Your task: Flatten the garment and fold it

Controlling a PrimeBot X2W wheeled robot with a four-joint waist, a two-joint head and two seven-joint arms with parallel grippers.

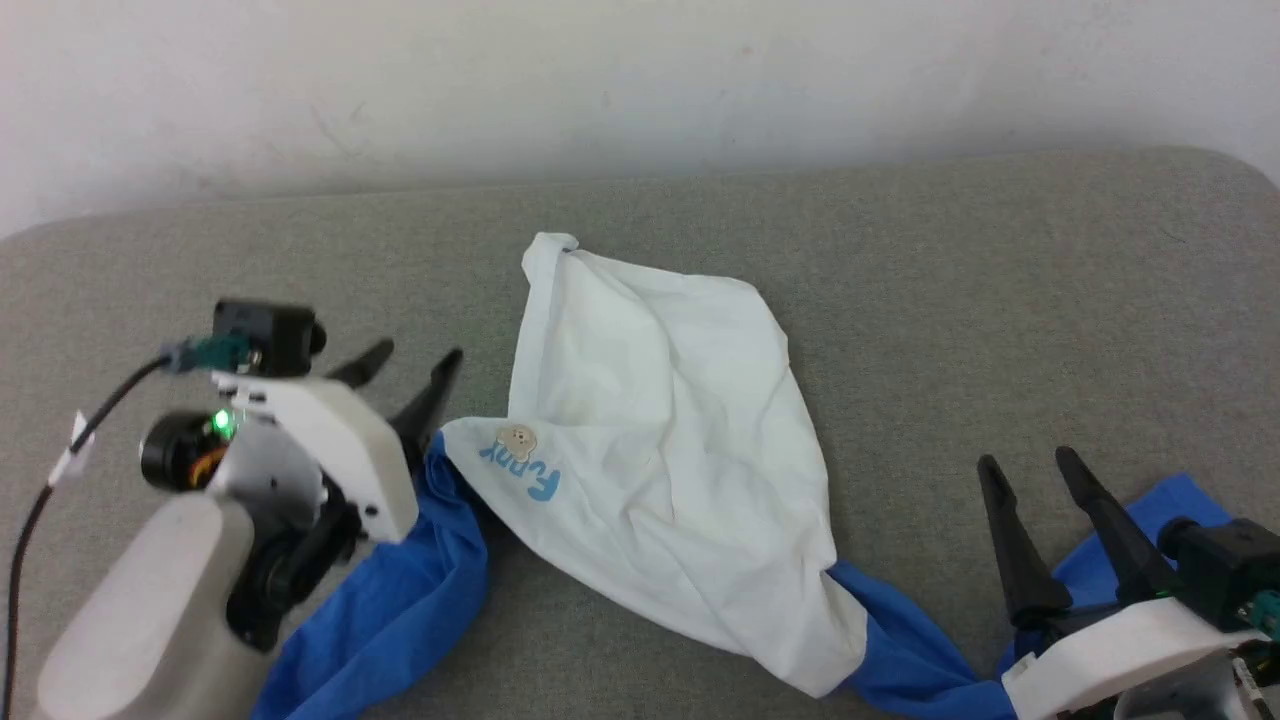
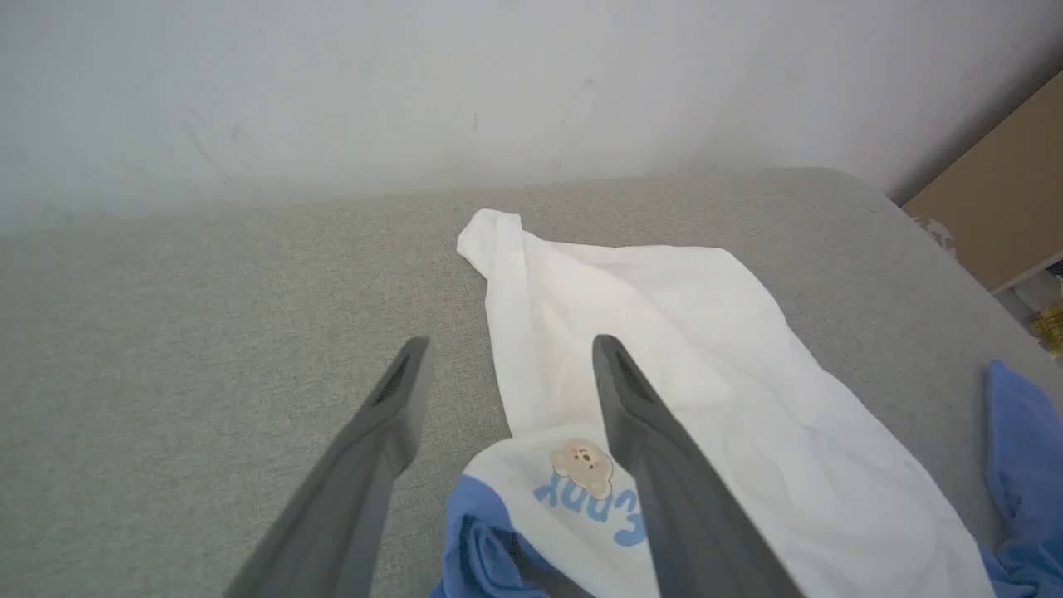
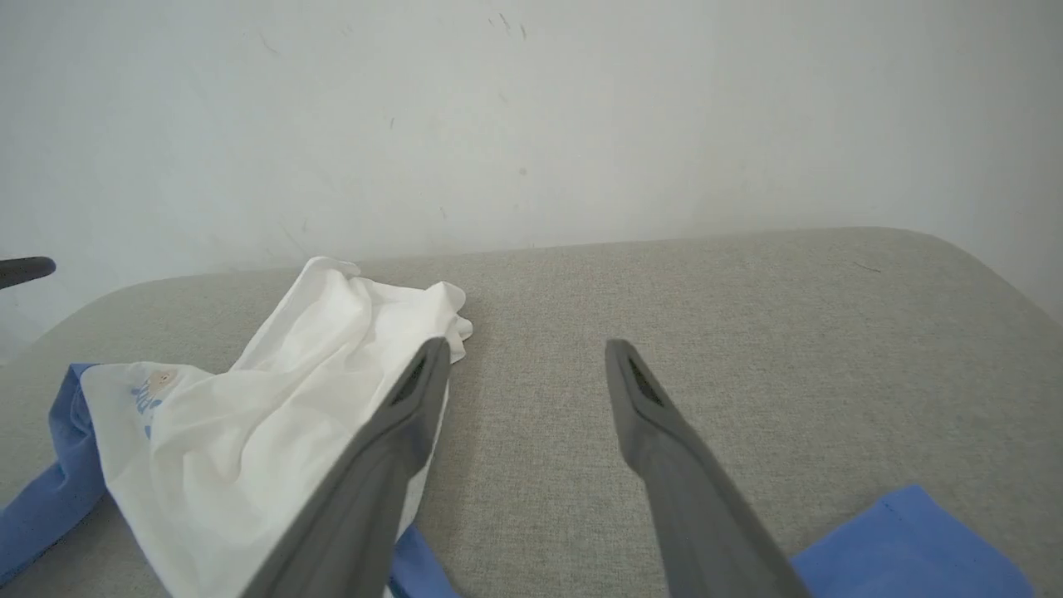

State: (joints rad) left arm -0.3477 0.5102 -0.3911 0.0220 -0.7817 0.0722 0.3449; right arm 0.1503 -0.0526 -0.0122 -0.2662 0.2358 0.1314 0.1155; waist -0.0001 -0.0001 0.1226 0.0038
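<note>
The garment (image 1: 660, 450) lies crumpled on the grey surface, its white body in the middle with blue lettering and a tan emblem (image 1: 517, 441) facing up. One blue sleeve (image 1: 400, 600) trails to the lower left, another (image 1: 1150, 530) to the lower right. My left gripper (image 1: 415, 365) hovers open just left of the emblem, nothing between its fingers; the left wrist view shows the emblem (image 2: 583, 465) between its fingertips (image 2: 508, 347). My right gripper (image 1: 1030, 462) stands open above the right sleeve (image 3: 905, 540), beside the white body (image 3: 274, 423).
A grey fabric surface (image 1: 1000, 300) with rounded corners carries everything, backed by a pale wall (image 1: 640, 80). A brown board (image 2: 988, 216) stands past the surface's right edge in the left wrist view.
</note>
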